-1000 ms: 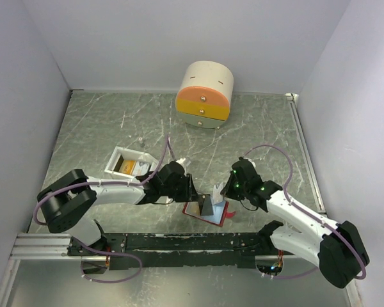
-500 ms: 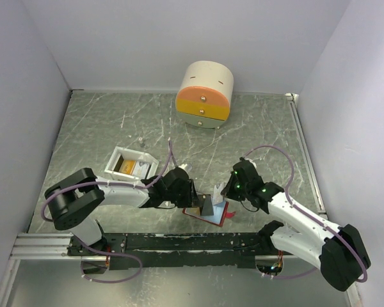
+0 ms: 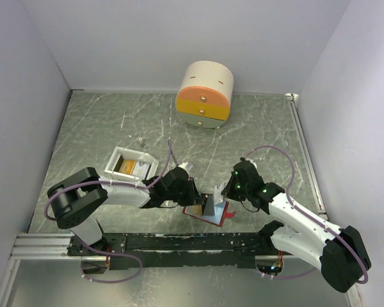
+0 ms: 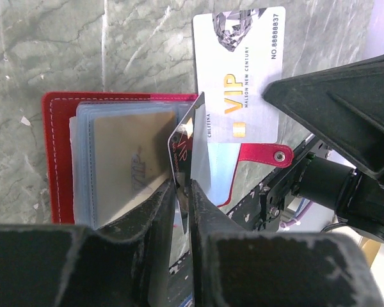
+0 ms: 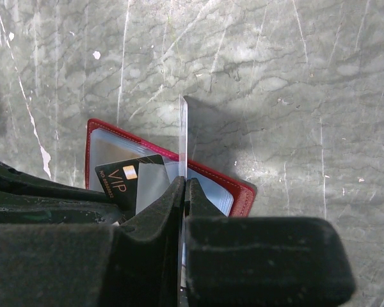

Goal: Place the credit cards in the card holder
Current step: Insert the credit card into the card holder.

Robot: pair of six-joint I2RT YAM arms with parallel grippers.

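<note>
Pinching a glossy dark card (image 4: 181, 146), the left gripper (image 4: 182, 187) hangs over the red card holder (image 4: 56, 147). Right gripper (image 5: 183, 184) clamps a thin silver card (image 4: 240, 70) upright.

Grey-green marbled tabletop (image 3: 102, 121) enclosed by 3 plain pale walls (image 3: 147, 38).
</note>
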